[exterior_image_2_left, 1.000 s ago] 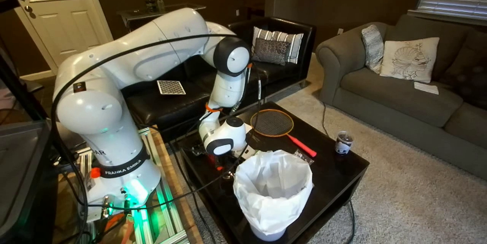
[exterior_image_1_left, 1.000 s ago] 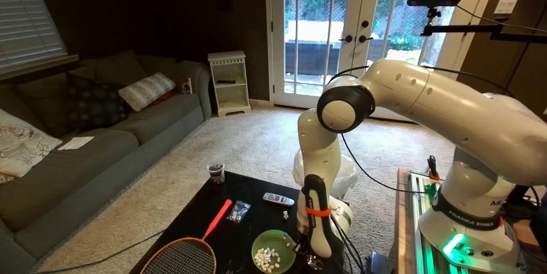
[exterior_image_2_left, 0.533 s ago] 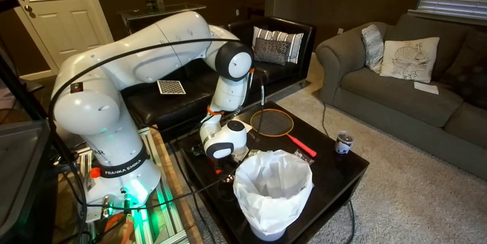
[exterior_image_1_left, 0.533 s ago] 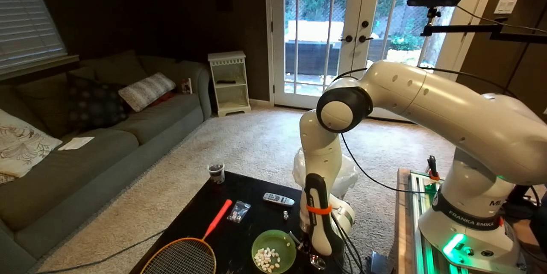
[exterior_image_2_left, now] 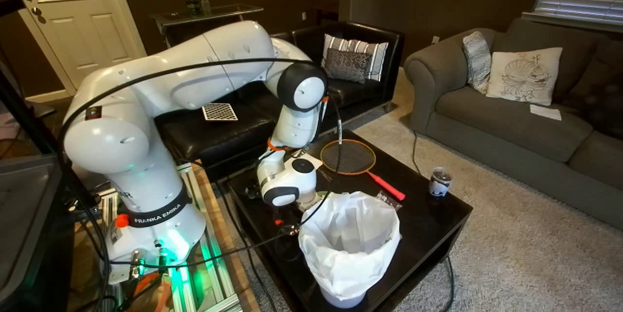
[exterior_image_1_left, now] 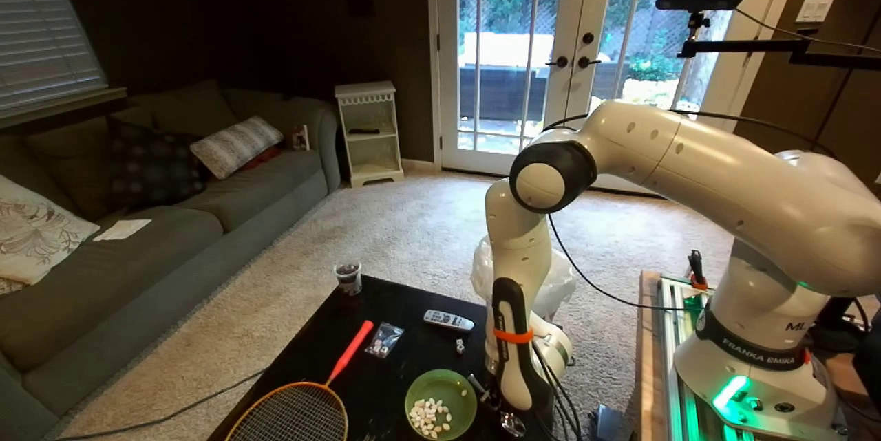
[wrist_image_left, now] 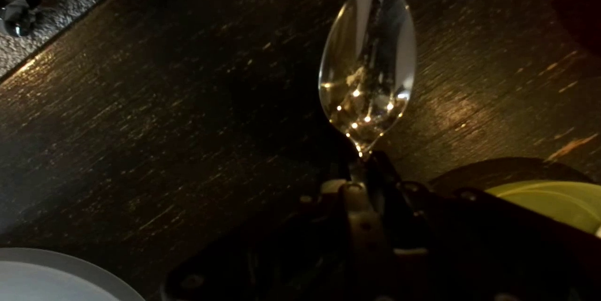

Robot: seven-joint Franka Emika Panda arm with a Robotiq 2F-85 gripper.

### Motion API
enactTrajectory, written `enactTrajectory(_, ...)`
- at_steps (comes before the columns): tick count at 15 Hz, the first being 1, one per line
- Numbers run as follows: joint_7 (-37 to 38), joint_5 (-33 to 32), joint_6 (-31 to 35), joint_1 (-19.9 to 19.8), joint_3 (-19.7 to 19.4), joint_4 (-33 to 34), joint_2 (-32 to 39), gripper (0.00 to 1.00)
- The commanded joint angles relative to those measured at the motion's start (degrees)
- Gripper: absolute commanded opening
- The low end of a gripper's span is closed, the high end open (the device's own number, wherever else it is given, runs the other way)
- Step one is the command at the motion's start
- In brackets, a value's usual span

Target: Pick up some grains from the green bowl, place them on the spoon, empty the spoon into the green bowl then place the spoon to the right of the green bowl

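Gripping one spoon [wrist_image_left: 368,64] by the handle, the gripper [wrist_image_left: 360,172] stands narrow, the spoon's scoop end jutting out past it in the wrist view. Cannot tell whether the spoon touches the table [exterior_image_1_left: 399,305] or hangs above it. One green bowl [exterior_image_1_left: 451,384] sits upright on the table, just beside the gripper; the spoon's scoop is outside it. Grains [exterior_image_1_left: 427,415] are in the green bowl: one heap, overlapping too much for a sure count, plus one grain apart near the rim. One pale round-edged object [wrist_image_left: 51,275], partly in frame, unidentified.

Further out on the table, in an exterior view: one remote [exterior_image_1_left: 449,320], one small clear packet [exterior_image_1_left: 385,340], one small white piece [exterior_image_1_left: 460,345] near the remote. In both exterior views: one racket [exterior_image_2_left: 348,157], orange frame, red handle; one cup [exterior_image_2_left: 439,183] with dark contents near the table's edge. Beside the table: one bin [exterior_image_2_left: 348,263], white liner. Outermost: one grey sofa [exterior_image_2_left: 511,116], one dark leather sofa [exterior_image_2_left: 219,137] with two cushions [exterior_image_2_left: 377,56], one white cabinet [exterior_image_1_left: 372,135].
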Motion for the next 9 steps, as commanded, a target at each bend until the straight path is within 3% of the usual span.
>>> enactTrajectory(1,0.08,0.6,0.73,-1.59,1.2,1.59,1.87,0.02)
enactTrajectory(9,-0.18,0.36,0.3,-2.17,1.57,3.5,3.6,0.02)
